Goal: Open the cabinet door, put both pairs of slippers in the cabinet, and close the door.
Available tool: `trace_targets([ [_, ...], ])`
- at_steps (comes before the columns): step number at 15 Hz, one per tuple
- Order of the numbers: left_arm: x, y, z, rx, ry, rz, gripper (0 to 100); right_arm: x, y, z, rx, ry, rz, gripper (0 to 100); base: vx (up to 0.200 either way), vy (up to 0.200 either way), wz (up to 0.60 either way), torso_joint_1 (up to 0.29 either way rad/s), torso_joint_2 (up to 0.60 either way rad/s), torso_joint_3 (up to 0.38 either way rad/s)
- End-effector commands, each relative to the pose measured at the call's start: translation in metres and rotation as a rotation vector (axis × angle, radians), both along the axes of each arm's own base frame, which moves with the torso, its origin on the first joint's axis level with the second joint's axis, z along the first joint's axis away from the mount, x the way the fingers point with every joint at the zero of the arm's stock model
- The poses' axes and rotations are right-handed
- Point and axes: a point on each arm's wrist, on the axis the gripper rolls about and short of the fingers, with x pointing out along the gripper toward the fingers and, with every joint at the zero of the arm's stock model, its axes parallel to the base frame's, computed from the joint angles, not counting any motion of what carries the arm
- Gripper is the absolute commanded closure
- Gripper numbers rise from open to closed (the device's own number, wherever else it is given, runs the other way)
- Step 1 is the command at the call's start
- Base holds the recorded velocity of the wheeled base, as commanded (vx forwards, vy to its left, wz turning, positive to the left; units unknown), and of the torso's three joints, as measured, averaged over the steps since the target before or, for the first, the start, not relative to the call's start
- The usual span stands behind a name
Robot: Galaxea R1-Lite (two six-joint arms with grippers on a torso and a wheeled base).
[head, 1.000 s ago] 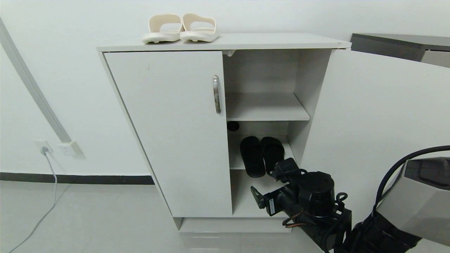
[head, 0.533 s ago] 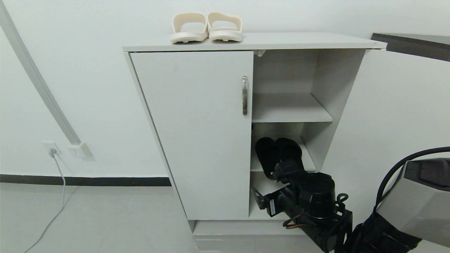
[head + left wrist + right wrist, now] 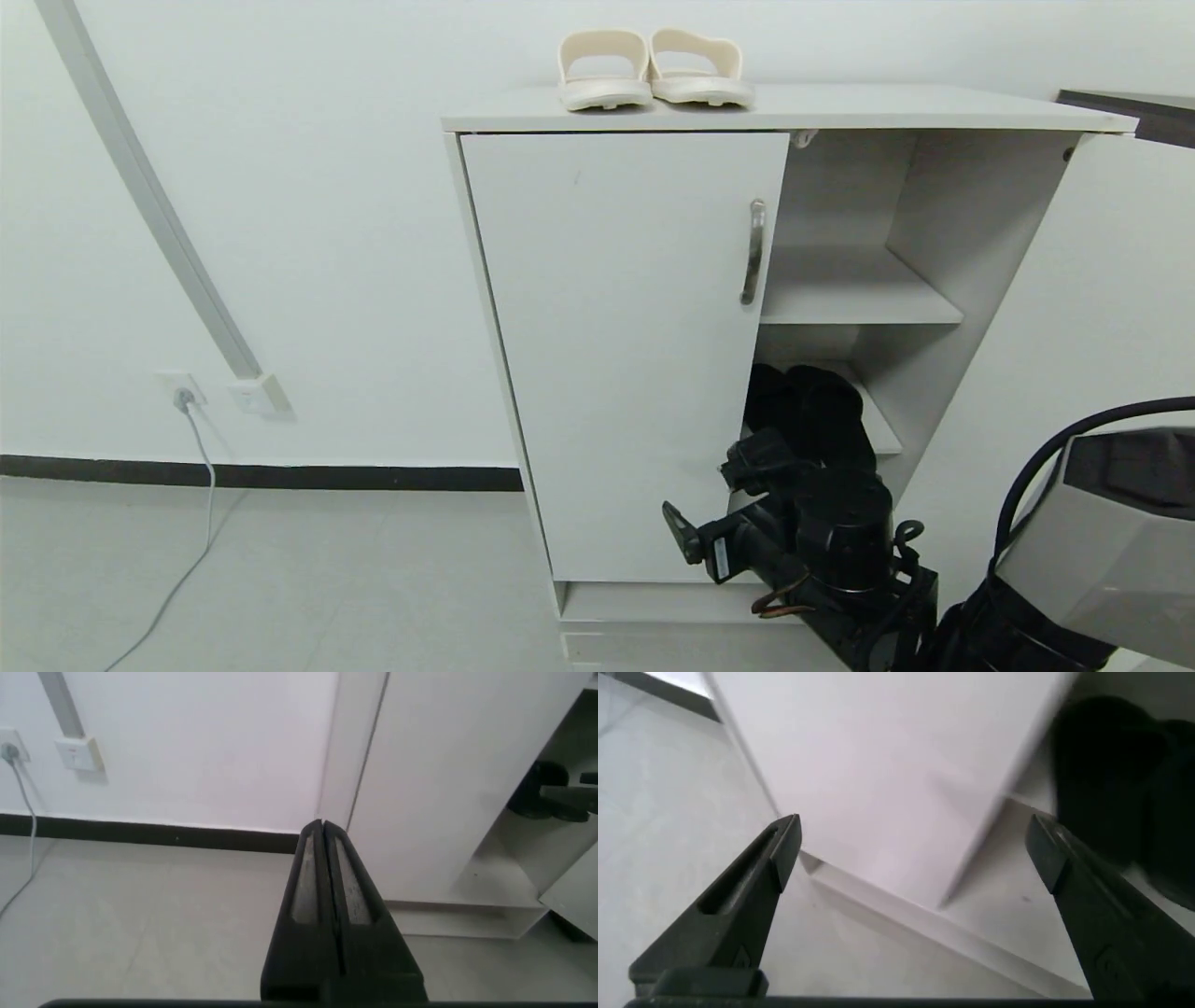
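1. The black slippers sat half hidden: the closed door covered their left side, and the right arm covered their near ends.
2. In the right wrist view they were a dark blur at 2 o'clock, cut by the edge.
3. The open door ran off the head view at 3 o'clock.

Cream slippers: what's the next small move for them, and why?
Probably raise the right gripper toward the cream slippers on the cabinet top. The black slippers already lie on a shelf inside, the right door is open, and that gripper hangs low with jaws open and empty.
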Motion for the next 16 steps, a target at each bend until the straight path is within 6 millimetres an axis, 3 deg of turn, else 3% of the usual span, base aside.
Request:
trace_targets([
  [1, 0.0, 0.0, 0.0, 0.0, 0.001, 0.0, 100, 0.0, -0.001, -0.002, -0.004, 0.002, -0.002, 0, 0.0, 0.0, 0.0, 0.0, 0.0, 0.0],
  [16, 0.0, 0.0, 0.0, 0.001, 0.0, 0.0, 100, -0.005, -0.01, -0.008, 0.025, -0.029, 0.097, 0, 0.0, 0.0, 0.0, 0.0, 0.0, 0.0],
])
